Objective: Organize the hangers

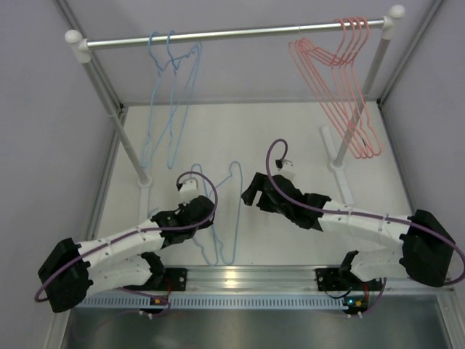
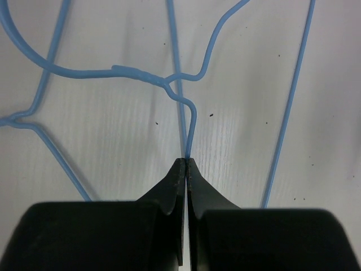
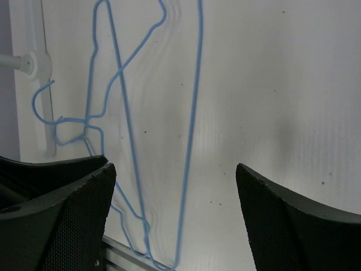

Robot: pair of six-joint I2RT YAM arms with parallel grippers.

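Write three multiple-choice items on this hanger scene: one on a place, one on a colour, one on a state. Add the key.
1. Where do the pink hangers hang?
A) at the right end of the silver rail
B) flat on the table
C) at the left end of the rail

2. What colour is the hanger pinched by the left gripper?
A) pink
B) light blue
C) green

3. How does the right gripper stand?
A) shut on a hanger
B) shut on nothing
C) open, holding nothing

Key:
1 A: their hooks sit on the rail beside its right post.
2 B: the left wrist view shows the closed fingertips clamped on light blue wire.
3 C: its fingers stand wide apart above the white table, with nothing between them.
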